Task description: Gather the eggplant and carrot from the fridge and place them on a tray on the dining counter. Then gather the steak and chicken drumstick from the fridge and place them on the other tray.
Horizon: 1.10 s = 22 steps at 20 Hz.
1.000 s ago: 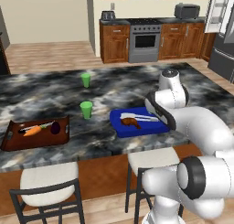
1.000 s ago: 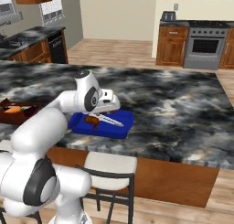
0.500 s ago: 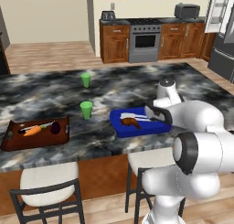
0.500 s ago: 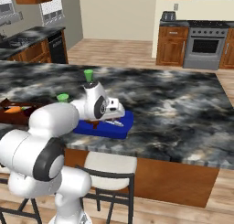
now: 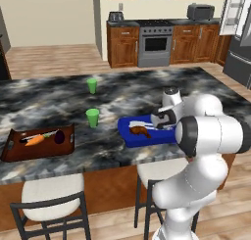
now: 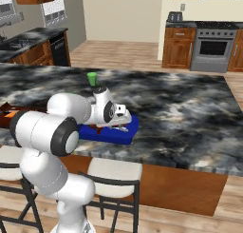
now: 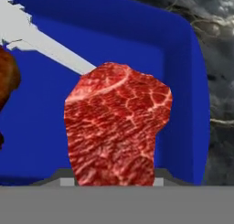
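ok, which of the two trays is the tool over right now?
The blue tray, nearer the arm, with the chicken drumstick on it. The tool holds the steak above it. The brown wooden tray holds the carrot and eggplant.

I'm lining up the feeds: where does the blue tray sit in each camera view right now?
Left base view: the blue tray lies right of centre on the dining counter, partly behind the arm.
Right base view: left of centre, near the counter's front edge, under the hand.
Hand view: it spans the top and middle, behind the steak.
Shared landmark: the chicken drumstick, lying on the tray; a brown edge of it shows at the hand view's left.
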### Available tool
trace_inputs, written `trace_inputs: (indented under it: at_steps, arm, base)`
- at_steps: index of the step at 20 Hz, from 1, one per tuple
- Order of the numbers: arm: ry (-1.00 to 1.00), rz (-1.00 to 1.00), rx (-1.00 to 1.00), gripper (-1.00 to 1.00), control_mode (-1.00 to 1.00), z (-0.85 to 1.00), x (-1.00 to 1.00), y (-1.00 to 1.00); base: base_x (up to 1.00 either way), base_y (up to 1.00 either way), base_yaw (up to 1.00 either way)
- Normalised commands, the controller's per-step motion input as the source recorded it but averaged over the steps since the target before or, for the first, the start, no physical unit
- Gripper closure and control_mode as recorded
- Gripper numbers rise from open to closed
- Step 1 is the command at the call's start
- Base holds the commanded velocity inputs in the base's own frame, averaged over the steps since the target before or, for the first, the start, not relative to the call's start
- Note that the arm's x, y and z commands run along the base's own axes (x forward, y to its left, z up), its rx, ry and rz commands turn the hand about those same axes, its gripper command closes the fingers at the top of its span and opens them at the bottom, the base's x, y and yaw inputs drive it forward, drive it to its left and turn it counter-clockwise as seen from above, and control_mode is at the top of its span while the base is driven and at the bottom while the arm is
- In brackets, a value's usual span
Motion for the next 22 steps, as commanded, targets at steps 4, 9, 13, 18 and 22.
trace_inputs:
  at_steps: [4, 9, 13, 18, 22]
  arm:
    - [0.05, 0.00, 0.01, 1.00, -1.00, -0.29, 0.37, 0.00]
    - [0.04, 0.01, 0.01, 1.00, -1.00, -0.34, 0.31, 0.00]
    - [0.02, 0.02, 0.00, -1.00, -1.00, -0.44, -0.09, 0.00]
    - [0.00, 0.00, 0.04, -1.00, -1.00, -0.10, -0.06, 0.00]
    - [-0.01, 0.00, 0.03, -1.00, -1.00, 0.09, -0.01, 0.00]
  base:
    - [0.00, 0.00, 0.00]
    - [0.00, 0.00, 0.00]
    - [0.00, 0.00, 0.00]
    - [0.00, 0.00, 0.00]
    - [0.00, 0.00, 0.00]
